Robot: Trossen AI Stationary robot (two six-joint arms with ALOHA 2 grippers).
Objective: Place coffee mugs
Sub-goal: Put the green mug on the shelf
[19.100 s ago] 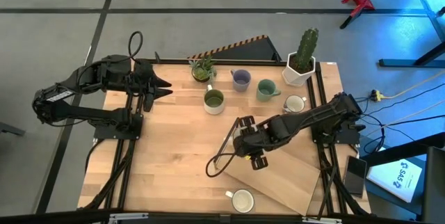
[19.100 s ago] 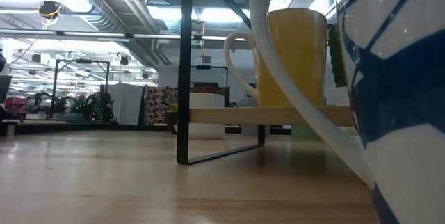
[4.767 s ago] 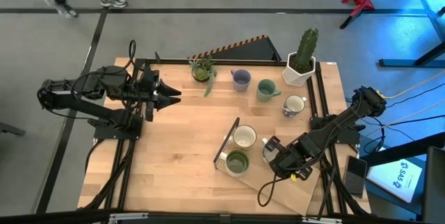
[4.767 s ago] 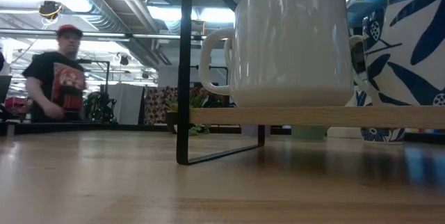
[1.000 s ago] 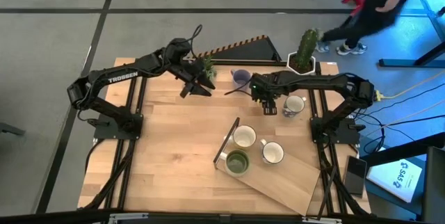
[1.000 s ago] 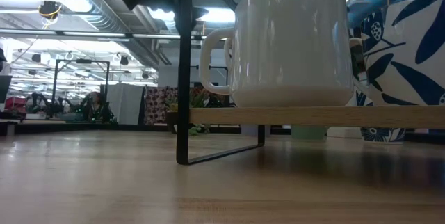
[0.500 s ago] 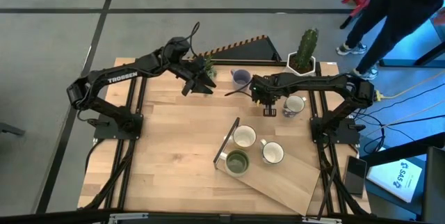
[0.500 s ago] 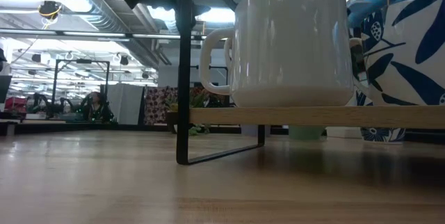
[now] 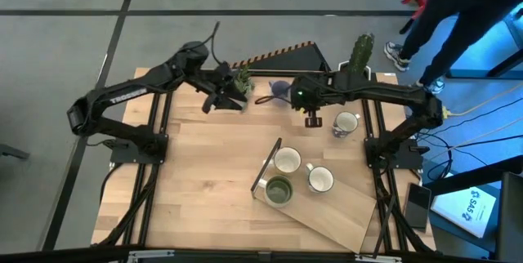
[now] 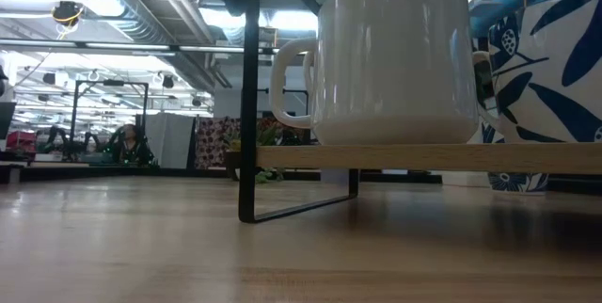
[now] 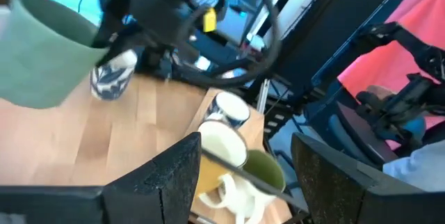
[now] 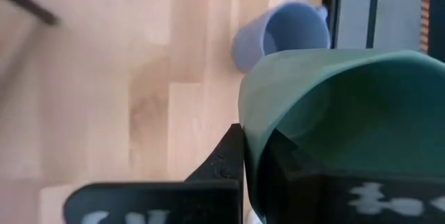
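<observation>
My right gripper [image 9: 312, 116] is over the table's far middle, shut on the teal green mug [image 12: 348, 120], which also shows in the air in the left wrist view [image 11: 42, 57]. Below it the lavender mug [image 12: 281, 33] stands on the table, partly hidden by the arm from above [image 9: 280, 89]. A blue-patterned white mug [image 9: 346, 122] stands to the right. A yellow mug [image 9: 287, 161], another blue-patterned mug [image 9: 320, 180] and the olive green mug [image 9: 278, 191] sit on the slanted wooden rack [image 9: 343, 218]. My left gripper [image 9: 221, 100] hovers open beside the leafy plant [image 9: 239, 79]. My right gripper holds the teal green mug by its rim wall [image 12: 259, 137], pinched with one finger inside the mug and one outside. The fingers come from above, pointing down. The mug hangs tilted below them, lifted clear of the table [image 11: 42, 57].
A cactus in a white angular pot [image 9: 356, 71] stands at the far right corner. The rack's black wire frame [image 10: 249, 105] rises at its left end. In the low view the olive green mug's white outside [image 10: 395, 58] fills the rack shelf. A person [image 9: 458, 10] walks beyond the table's far right.
My right gripper has risen with the teal green mug, which now hangs clear above the table, and has shifted slightly toward the far edge. My left arm has risen and drawn a little toward the table's left, staying open.
</observation>
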